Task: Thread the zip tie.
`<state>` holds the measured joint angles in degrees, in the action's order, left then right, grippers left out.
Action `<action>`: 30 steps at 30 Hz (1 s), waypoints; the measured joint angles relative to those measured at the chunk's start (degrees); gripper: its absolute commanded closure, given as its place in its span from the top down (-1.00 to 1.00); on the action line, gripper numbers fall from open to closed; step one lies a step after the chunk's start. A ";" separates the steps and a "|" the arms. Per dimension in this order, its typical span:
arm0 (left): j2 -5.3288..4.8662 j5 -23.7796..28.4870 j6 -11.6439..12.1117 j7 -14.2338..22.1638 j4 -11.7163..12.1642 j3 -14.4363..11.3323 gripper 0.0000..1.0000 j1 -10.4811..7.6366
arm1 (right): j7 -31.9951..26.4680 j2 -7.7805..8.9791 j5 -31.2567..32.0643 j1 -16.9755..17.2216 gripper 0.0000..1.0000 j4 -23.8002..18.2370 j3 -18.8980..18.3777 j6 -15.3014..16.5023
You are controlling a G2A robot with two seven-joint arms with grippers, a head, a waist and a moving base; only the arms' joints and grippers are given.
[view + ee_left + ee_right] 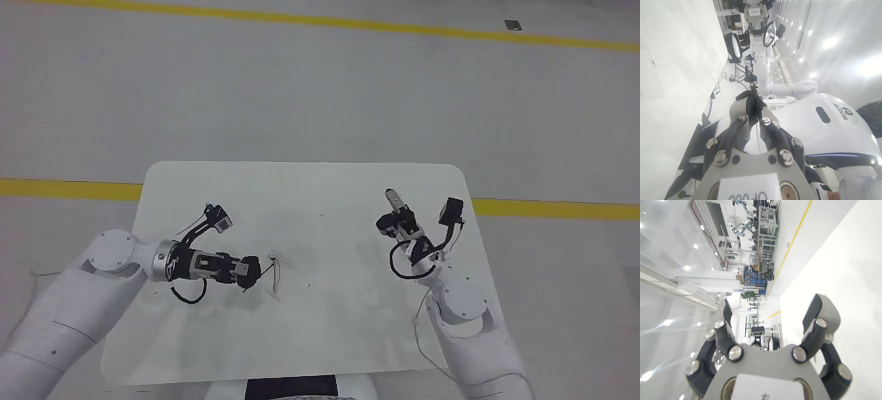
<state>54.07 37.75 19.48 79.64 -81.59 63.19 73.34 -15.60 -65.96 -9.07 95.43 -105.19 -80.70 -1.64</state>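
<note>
Zip tie [275, 270], a thin dark strip, pokes out from the tip of the left gripper [257, 268], whose jaws are pressed together on it. Seen from that arm's wrist, the zip tie [758, 138] is a fine dark line running along the narrow slot between the two jaws. Some black cloth [753, 108] is bunched around the jaw tips where they meet. The free end of the strip curls away from the gripper toward the middle of the table [300, 200], and I cannot tell whether it touches the surface or hangs above it. The left gripper itself is held well above the left half of the white table, nearer the robot's edge than the far one, and it points across toward the centre. Well apart from it, over the right half, the right gripper [394, 200] points away from the robot toward the far edge. From its own wrist, the right gripper [771, 306] has its jaws spread wide, with nothing between the ribbed dark pads, and the table's rounded corner lies beyond them. Beyond the table the pale floor [300, 90] carries a yellow line [60, 188], which passes behind the tabletop on both sides.
</note>
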 measured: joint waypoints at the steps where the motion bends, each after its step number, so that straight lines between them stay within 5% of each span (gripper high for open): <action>1: 0.00 0.00 0.00 0.00 0.00 0.00 -1.00 0.00 | -0.43 -0.04 0.25 -0.11 1.00 0.05 0.52 -0.15; 12: 0.00 0.00 0.00 0.00 0.00 0.00 -1.00 0.00 | -0.85 -0.14 1.92 -0.18 1.00 -0.22 1.96 -0.80; 30: 0.00 0.00 0.00 0.00 0.00 0.00 -1.00 0.00 | -15.06 -0.38 1.23 -5.04 1.00 3.94 8.62 2.12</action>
<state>54.07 37.75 19.48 79.64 -81.59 63.19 73.34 -30.66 -66.34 -7.84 90.39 -101.25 -72.08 0.48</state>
